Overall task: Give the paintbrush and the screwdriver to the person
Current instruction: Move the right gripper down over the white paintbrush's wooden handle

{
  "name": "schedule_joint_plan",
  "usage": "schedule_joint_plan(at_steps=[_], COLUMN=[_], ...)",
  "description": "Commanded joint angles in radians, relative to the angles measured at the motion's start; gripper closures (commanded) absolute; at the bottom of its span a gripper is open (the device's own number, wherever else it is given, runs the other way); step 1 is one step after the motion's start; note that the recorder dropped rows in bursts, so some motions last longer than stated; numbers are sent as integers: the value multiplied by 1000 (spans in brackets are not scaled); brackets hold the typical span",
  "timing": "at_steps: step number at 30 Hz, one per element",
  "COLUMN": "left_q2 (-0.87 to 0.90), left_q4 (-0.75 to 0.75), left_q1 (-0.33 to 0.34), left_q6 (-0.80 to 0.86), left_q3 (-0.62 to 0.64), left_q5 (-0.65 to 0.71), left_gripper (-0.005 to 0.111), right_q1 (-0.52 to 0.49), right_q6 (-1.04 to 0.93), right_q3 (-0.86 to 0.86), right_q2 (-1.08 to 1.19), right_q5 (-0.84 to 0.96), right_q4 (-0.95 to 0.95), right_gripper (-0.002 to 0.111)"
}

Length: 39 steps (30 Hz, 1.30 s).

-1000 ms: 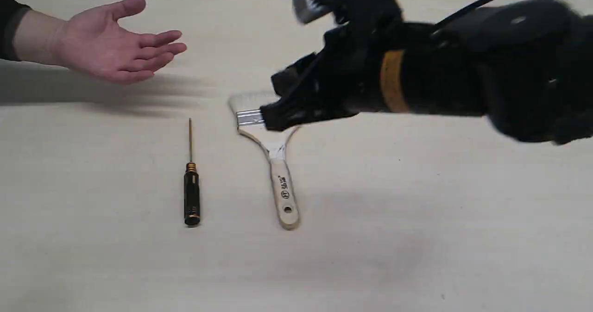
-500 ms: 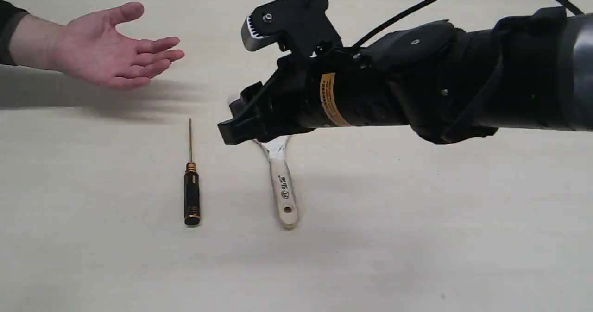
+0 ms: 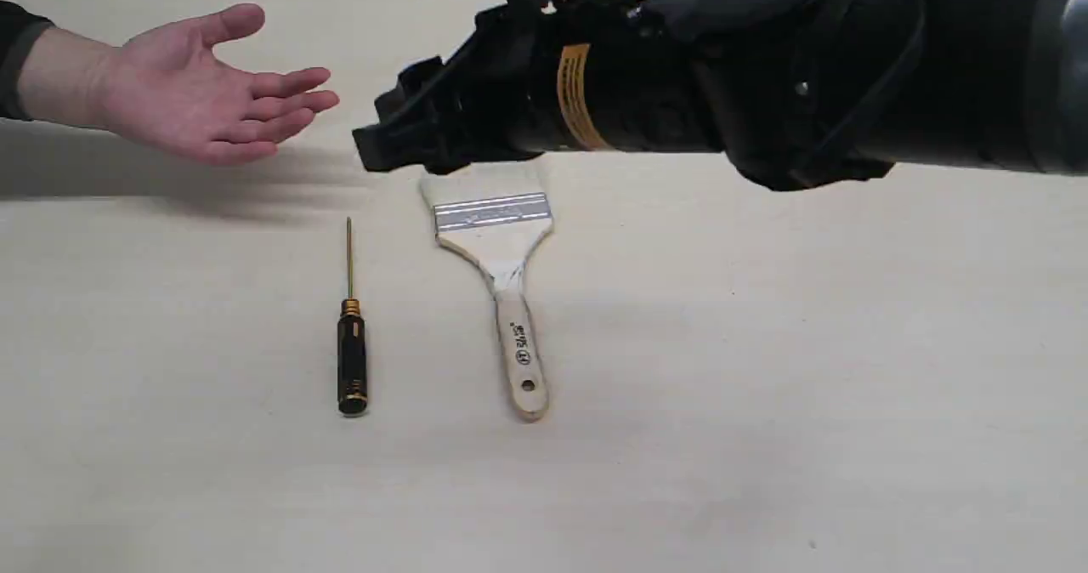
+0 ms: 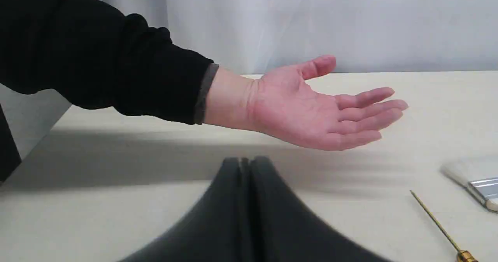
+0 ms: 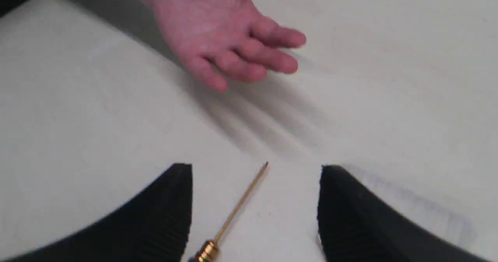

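The paintbrush (image 3: 493, 214) lies flat on the table, bristles toward the far side, wooden handle toward the near edge. To its left lies the screwdriver (image 3: 352, 360), gold shaft pointing away. The person's hand (image 3: 204, 88) is held palm-up at the far left. My right gripper (image 3: 378, 148) hovers above the table just beyond the brush's bristles, open and holding nothing. In the right wrist view its fingers (image 5: 171, 211) straddle the screwdriver's shaft (image 5: 241, 203) from above, with the hand (image 5: 218, 32) ahead. My left gripper (image 4: 245, 168) is shut and empty, raised above the table, facing the hand (image 4: 311, 106).
The pale table (image 3: 765, 386) carries only the two tools. My right arm (image 3: 807, 71) spans the far right half of the exterior view above the table. The left wrist view shows the screwdriver's tip (image 4: 435, 223) and the brush's bristles (image 4: 474, 180) at one side.
My right arm has swung left, leaving the brush's ferrule and bristles uncovered. Brush and screwdriver lie where they were. The person's hand has barely shifted.
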Motion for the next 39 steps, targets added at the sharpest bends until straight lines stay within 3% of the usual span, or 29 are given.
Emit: schedule_joint_plan(at_steps=[1,9,13,19,33,36,39], left_q2=[-2,-2,-2,-2,-2,-2,-2], left_q4=[0,-3,-3,-3,-3,0,0], left_q1=[-8,-8,-8,-8,-8,-8,-8], left_q6=[-2,-2,-2,-2,-2,-2,-2], left_q3=[2,2,2,2,2,2,2], left_q5=[-6,-6,-6,-6,-8,-8,-8], left_gripper=[107,107,107,107,107,107,107], right_q1=[0,-122,-212,-227,-209,-146,-28], right_q6=[9,167,168,57,-371,-483,-451], right_q3=[-37,-45,-45,-30,107,137,144], right_q2=[-9,-137,-168,-148,-181,-210,-237], right_q5=[5,-109,-310,-329,-130,24,274], right_q4=[4,4,4,4,4,4,71], right_gripper=[56,56,56,56,56,56,56])
